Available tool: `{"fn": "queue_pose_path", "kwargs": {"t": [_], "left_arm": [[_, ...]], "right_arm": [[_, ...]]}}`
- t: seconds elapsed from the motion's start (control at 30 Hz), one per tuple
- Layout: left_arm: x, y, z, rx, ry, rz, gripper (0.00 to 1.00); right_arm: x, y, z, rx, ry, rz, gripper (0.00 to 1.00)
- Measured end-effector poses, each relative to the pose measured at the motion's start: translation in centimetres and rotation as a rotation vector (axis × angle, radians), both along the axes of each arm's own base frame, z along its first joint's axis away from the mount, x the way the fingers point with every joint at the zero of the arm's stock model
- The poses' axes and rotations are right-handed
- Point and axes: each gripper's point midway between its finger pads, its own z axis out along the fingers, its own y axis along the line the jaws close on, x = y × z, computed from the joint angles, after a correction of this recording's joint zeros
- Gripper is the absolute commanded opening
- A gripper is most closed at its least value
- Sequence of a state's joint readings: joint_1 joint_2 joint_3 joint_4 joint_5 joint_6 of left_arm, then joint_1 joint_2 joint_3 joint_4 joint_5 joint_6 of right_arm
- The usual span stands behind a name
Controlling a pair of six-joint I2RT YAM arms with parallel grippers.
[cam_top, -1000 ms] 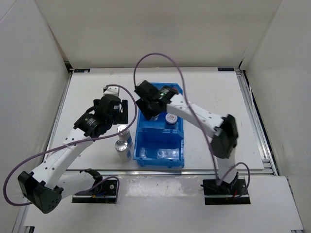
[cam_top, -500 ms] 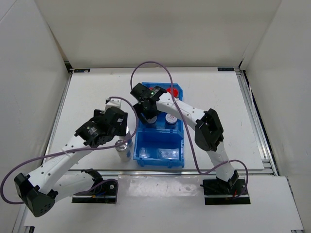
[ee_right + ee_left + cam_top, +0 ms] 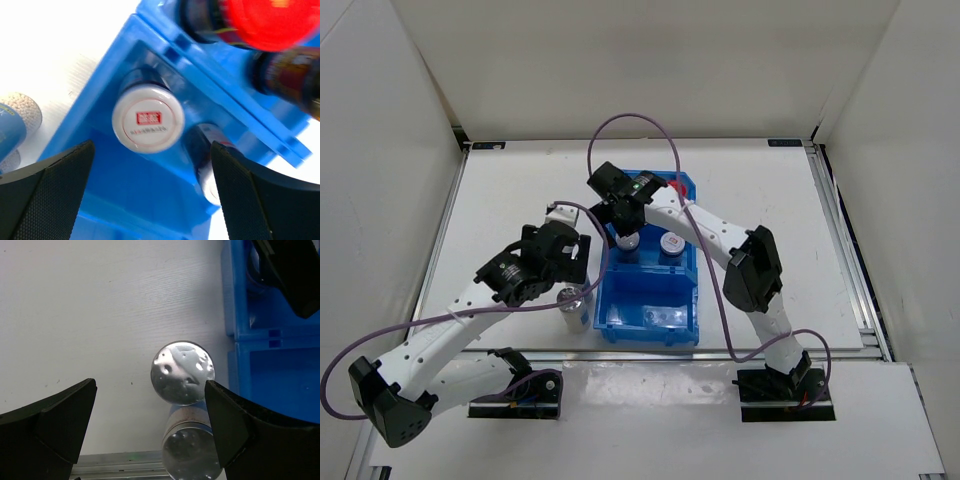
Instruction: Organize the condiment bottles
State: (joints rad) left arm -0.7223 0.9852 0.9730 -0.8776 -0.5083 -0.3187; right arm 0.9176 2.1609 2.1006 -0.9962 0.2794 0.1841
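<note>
Your right hand (image 3: 152, 145) hangs over the middle compartment of the blue bin (image 3: 650, 290). Its jaws are spread wide and it grips nothing. A grey-lidded bottle (image 3: 148, 118) stands upright in that compartment directly beneath the hand, between the fingers with a clear gap on each side. A second grey-lidded bottle (image 3: 670, 243) stands just beside it in the same compartment, toward the bin's right wall. The red-capped bottles (image 3: 672, 185) occupy the bin's far compartment; your right wrist view shows them blurred.

Your left hand (image 3: 150, 385) is likewise fully open and empty, poised above the counter (image 3: 520, 190) just off the bin's left wall. A silver-capped bottle (image 3: 182, 372) stands upright below it, between the fingers but nearer the finger on the bin's side, and it touches neither. A second silver-capped bottle (image 3: 192, 450) stands close by the first, also outside the bin, along the near part of its left wall. Whether these two bottles touch cannot be told from your views.
</note>
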Motion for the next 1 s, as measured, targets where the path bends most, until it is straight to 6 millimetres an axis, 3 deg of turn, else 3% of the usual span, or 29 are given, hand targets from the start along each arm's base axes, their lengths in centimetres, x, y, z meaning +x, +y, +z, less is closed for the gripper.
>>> {"fn": "queue_pose_path", "kwargs": {"t": [0.1, 0.23, 0.37, 0.43, 0.57, 0.8, 1.0], "left_arm": [[0.3, -0.9, 0.2, -0.030, -0.011, -0.028, 1.00], [0.9, -2.3, 0.4, -0.062, -0.022, -0.069, 1.00], [1.5, -3.4, -1.6, -0.032, 0.041, -0.086, 1.00], [1.7, -3.9, -3.1, -0.010, 0.090, -0.096, 1.00], [1.8, -4.2, -5.1, 0.012, 0.162, -0.097, 1.00], [1.8, -4.2, -5.1, -0.010, 0.175, -0.081, 1.00], [1.2, -4.2, -5.3, -0.014, 0.204, -0.088, 0.95]], "right_arm": [[0.3, -0.6, 1.9, 0.012, -0.039, -0.015, 1.00], [0.4, -2.6, 8.0, 0.106, -0.126, -0.047, 1.00], [0.5, -6.4, 13.6, 0.201, -0.208, -0.103, 1.00], [0.4, -8.4, 15.3, 0.229, -0.235, -0.133, 1.00], [-0.3, -11.7, 15.7, 0.231, -0.245, -0.177, 1.00], [-1.3, -15.2, 12.8, 0.201, -0.191, -0.231, 1.00], [-0.7, -17.0, 12.7, 0.219, -0.193, -0.282, 1.00]]}}
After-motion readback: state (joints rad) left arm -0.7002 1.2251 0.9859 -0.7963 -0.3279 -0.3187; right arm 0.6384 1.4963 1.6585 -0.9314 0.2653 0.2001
